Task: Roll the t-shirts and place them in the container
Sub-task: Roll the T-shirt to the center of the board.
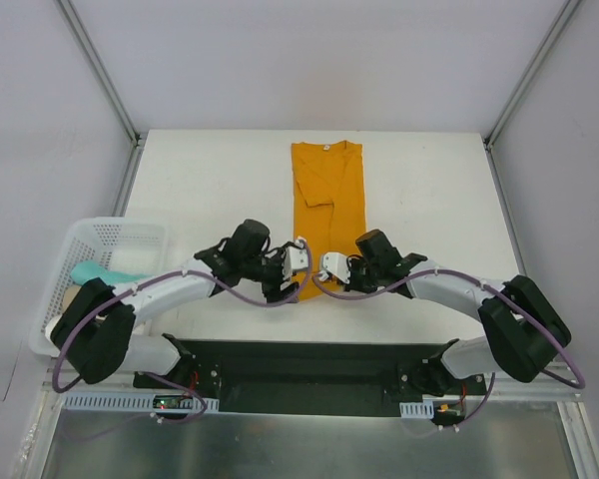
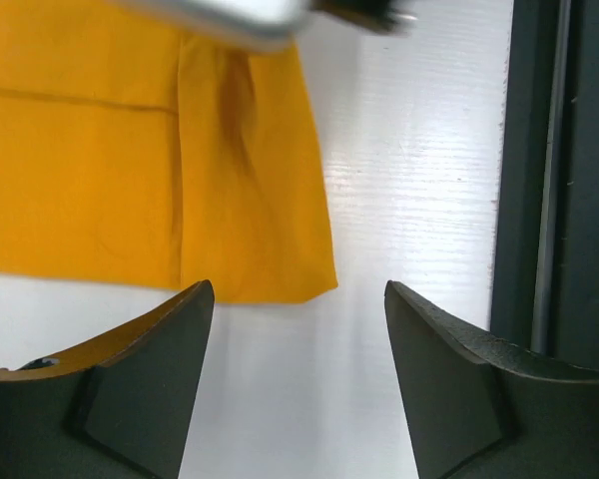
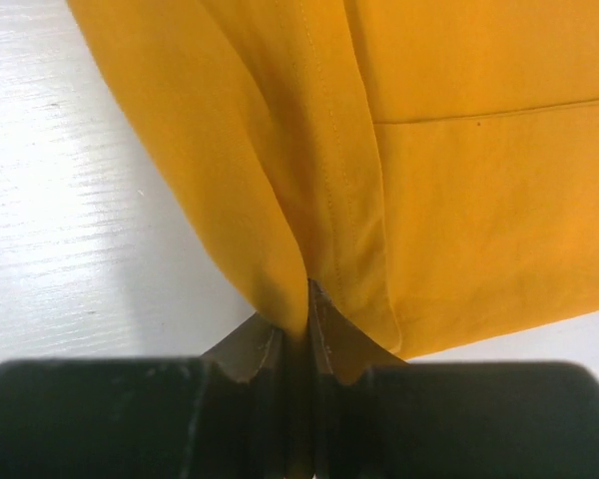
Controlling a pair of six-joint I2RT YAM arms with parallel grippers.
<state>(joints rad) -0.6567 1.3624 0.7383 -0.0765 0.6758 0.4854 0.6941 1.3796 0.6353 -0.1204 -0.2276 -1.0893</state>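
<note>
Pinching t-shirt (image 3: 449, 170) hem, right pincer (image 3: 309, 299)

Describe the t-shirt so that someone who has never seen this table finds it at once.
On the white table, look to the middle. There a t-shirt lies folded into a long narrow strip, collar at the far end. It is the only mustard-orange thing; the white basket at the left edge holds teal and cream items.

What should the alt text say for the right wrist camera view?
The right gripper is shut on a pinched fold at the edge of the mustard-orange t-shirt, seen close up. The rest of the shirt spreads away across the white table.
</note>
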